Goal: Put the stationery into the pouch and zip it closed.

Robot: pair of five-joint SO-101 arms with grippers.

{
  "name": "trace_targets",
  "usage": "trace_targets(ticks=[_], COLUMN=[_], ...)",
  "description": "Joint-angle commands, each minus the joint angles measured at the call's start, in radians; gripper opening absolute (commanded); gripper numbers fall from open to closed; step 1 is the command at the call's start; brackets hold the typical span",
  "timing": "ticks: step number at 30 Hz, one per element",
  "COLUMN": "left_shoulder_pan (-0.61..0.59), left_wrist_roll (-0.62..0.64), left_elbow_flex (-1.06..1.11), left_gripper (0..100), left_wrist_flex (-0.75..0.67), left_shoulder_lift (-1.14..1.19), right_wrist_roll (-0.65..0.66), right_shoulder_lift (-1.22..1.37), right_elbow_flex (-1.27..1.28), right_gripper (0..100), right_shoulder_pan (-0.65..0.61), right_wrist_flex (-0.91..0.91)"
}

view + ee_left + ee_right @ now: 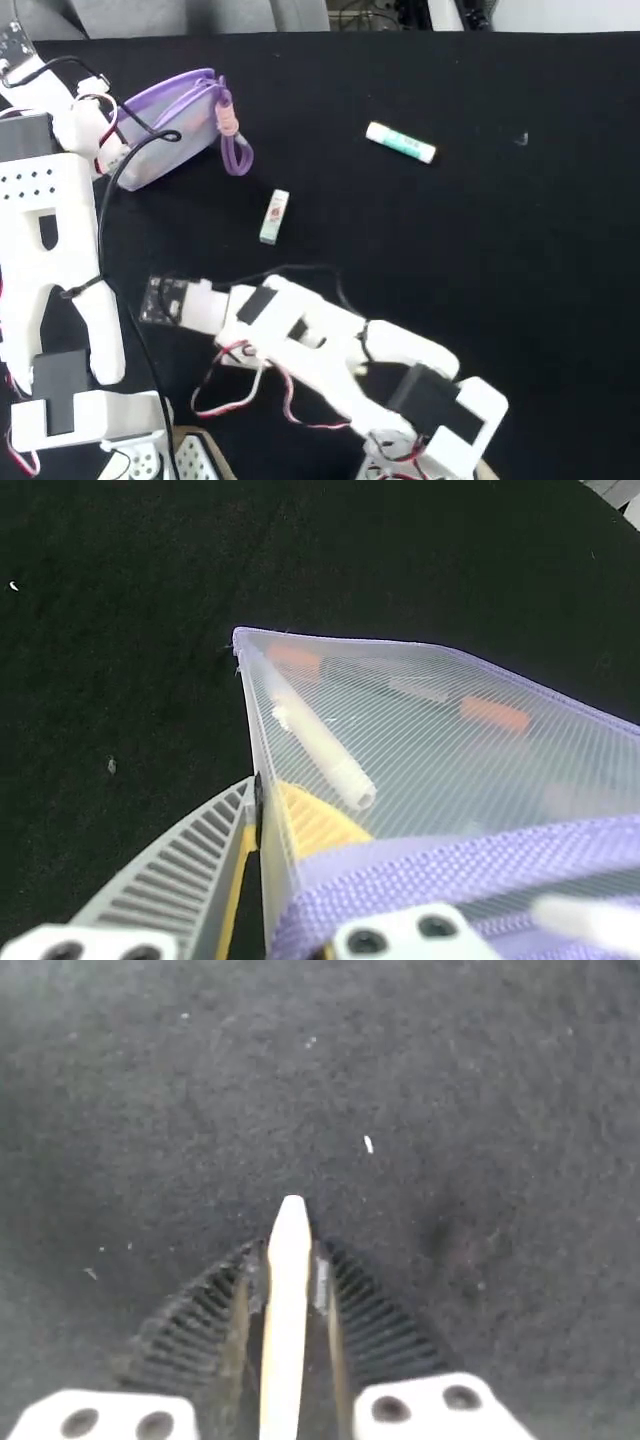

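Left hand (262,792) is clamped on the pouch (165,135) edge, up at ten o'clock. Right hand (290,1252) pinches a white pen (285,1310), low over the worktop (520,300) at eight o'clock. Loading step, I'd say (glue stick (400,141) and eraser (274,216) lie loose). Next, the pen needs lifting toward the pouch mouth.

Soft, even light left my black table (520,300) dark; my white arms (50,200) and the pouch (450,750) shone bright.

purple pouch (185,135) far left on the black table (520,300) — small eraser (274,216) nearby, glue stick (400,142) well apart
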Motion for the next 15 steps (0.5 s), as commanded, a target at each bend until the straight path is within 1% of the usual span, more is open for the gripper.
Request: trace_targets(ticks=[1, 6, 10, 15], left_shoulder_pan=[-0.016, -0.016, -0.016, -0.016], left_wrist_roll=[0.009, 0.009, 0.009, 0.009], left_elbow_flex=[-0.004, -0.002, -0.002, -0.002], left_gripper=[3, 3, 3, 3], left_wrist_flex=[-0.006, -0.006, -0.006, -0.006], left_shoulder_lift=[-0.035, -0.035, -0.035, -0.035], right_wrist_roll=[0.002, -0.058, -0.058, -0.060], right_shoulder_lift=[0.004, 0.002, -0.030, -0.222], right_elbow_flex=[-0.021, -0.024, -0.077, -0.140], right_gripper=[1.8, 1.8, 1.0, 1.1], right_shoulder_pan=[-0.014, -0.014, -0.015, -0.012], right_wrist_flex=[0.012, 0.017, 0.143, 0.285])
